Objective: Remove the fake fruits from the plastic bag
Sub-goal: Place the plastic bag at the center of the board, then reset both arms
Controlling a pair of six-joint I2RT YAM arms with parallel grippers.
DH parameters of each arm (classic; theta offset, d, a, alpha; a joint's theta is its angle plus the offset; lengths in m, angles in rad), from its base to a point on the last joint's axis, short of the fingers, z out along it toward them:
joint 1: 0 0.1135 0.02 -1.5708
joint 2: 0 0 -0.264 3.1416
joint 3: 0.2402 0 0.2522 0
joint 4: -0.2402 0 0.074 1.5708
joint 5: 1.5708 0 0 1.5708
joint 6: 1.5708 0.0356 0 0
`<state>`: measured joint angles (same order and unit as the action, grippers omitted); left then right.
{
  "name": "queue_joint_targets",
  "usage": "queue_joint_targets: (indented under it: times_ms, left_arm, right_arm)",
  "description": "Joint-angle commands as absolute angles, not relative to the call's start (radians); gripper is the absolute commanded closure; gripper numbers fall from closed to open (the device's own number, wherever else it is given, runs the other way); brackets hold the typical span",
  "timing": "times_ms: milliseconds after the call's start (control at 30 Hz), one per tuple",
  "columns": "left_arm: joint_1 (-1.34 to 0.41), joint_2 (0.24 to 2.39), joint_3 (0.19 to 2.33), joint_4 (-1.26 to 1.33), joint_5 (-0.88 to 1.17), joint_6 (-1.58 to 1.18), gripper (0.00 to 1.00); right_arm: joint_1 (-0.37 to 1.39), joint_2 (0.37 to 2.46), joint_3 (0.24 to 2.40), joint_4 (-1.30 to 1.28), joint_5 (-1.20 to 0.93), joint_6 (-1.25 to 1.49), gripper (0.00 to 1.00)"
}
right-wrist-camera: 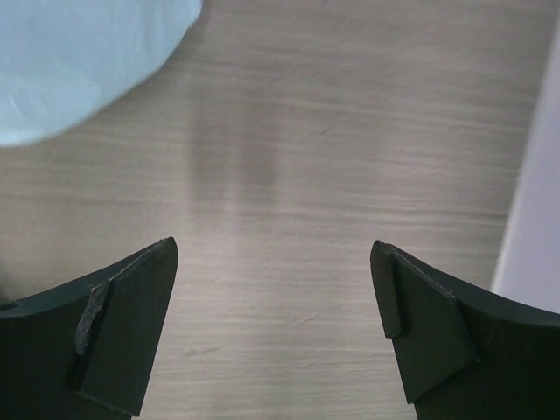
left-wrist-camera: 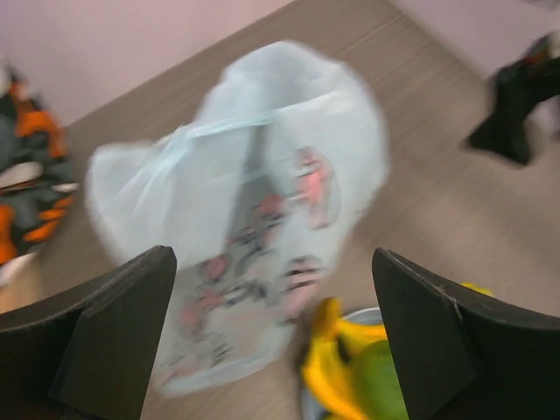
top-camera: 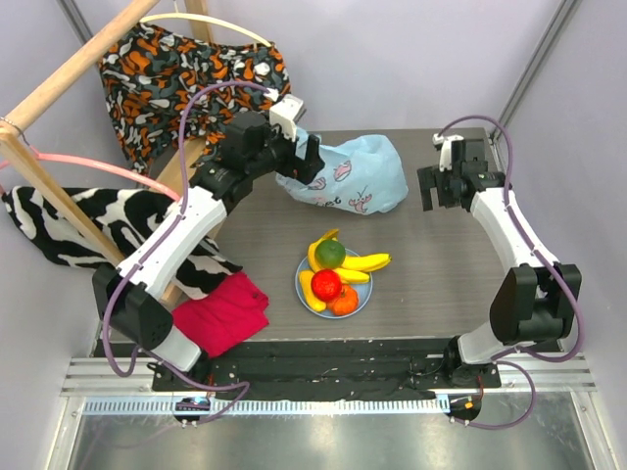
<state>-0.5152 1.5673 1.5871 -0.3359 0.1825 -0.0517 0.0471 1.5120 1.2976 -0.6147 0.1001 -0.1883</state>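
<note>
The left gripper [top-camera: 308,162] [left-wrist-camera: 271,256] is released, its jaws spread wide with nothing pinched between them. In the overhead view its fingertips sit at the left edge of the plastic bag [top-camera: 358,174], and whether they brush the film cannot be told. In the left wrist view the plastic bag [left-wrist-camera: 262,175] shows blurred beyond the open jaws, pale blue with pink and dark cartoon prints and a loop handle across its top. The left arm reaches from its base at the near left, elbow out to the left, forearm angled across to the far middle of the counter [top-camera: 441,274], wrist tipped toward the bag. The right gripper [top-camera: 438,199] [right-wrist-camera: 273,249] is equally slack and wide, holding nothing. It hangs above bare counter [right-wrist-camera: 306,131] to the right of the bag, apart from it, and a corner of the plastic bag [right-wrist-camera: 79,52] is seen at the upper left of its wrist view. The right arm rises from the near right and stretches along the right side, gripper pointing down. The bag lies crumpled at the far middle of the counter. The fake fruits [top-camera: 334,276] are outside it, piled on a round light-blue plate [top-camera: 364,297] in the counter's middle: banana bunch [top-camera: 364,262], green one [top-camera: 331,253], red one [top-camera: 326,284], orange one [top-camera: 344,302].
</note>
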Motion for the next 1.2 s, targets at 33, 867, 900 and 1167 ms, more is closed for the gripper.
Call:
queue_joint_targets:
  times_ms: [33, 867, 900, 1167]
  left_arm:
    - [-0.442, 1.631, 1.600, -0.130, 0.566, -0.518, 0.00]
    - [-0.325, 1.057, 0.761, -0.368, 0.118, -0.134, 0.00]
    - [-0.324, 1.065, 0.758, -0.358, 0.115, -0.115, 0.00]
    - [-0.324, 1.069, 0.680, -0.207, 0.127, -0.085, 0.00]
  right_arm:
    - [0.048, 1.462, 1.258, -0.581, 0.012, -0.120, 0.00]
    - [0.048, 1.330, 1.077, -0.537, 0.092, -0.023, 0.00]
    - [0.046, 1.330, 1.077, -0.535, 0.087, -0.026, 0.00]
    - [0.046, 1.324, 1.068, -0.529, 0.071, -0.064, 0.00]
